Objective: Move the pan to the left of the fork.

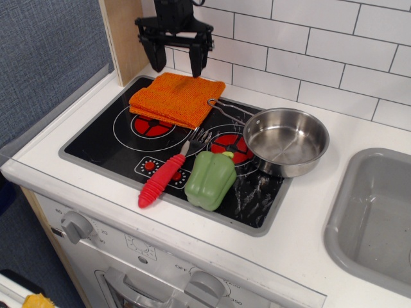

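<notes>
The shiny steel pan (286, 140) sits on the right side of the black stovetop (103, 141), its wire-loop handle (226, 110) pointing left toward the cloth. The fork (168, 171), red ribbed handle and silver tines, lies diagonally at the stove's middle front, left of the pan. My black gripper (175, 65) hangs open and empty at the back left, above the far edge of the orange cloth, well away from the pan.
A folded orange cloth (176, 97) lies on the back-left burner. A green pepper (210, 179) stands between fork and pan. A grey sink (376, 218) is at the right. A wooden post (122, 38) and tiled wall stand behind.
</notes>
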Controlling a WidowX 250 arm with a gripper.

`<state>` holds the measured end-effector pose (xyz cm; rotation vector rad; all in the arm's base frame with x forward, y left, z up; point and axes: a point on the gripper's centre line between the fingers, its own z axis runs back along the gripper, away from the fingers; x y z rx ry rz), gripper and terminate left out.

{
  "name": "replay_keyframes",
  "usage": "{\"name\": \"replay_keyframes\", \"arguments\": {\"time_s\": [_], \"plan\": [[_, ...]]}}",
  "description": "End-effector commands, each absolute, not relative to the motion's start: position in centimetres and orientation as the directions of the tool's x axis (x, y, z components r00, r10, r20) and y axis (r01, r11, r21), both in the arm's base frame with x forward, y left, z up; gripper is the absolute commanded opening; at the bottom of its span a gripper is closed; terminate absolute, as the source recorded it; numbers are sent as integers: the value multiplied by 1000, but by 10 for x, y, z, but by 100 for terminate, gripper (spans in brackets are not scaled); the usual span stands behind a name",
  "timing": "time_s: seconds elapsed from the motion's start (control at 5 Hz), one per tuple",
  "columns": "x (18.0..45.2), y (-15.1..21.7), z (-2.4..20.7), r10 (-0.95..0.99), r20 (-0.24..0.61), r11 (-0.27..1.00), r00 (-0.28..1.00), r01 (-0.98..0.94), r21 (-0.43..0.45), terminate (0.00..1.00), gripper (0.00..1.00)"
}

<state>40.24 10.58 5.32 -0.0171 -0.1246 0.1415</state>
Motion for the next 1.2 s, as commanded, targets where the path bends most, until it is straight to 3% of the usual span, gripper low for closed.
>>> {"name": "replay_keyframes", "arguments": {"time_s": [0.0,0.2,0.4,0.6,1.0], "plan": [[416,31,99,-129,291,990,948,105,96,0,100],[402,-15,126,-230,332,970,915,188,152,0,100],[384,-61,129,-347,336,938,876,327,119,0,100],[370,-103,106,-417,257,909,872,407,95,0,100],[372,-119,51,-422,129,906,897,416,76,0,100]]}}
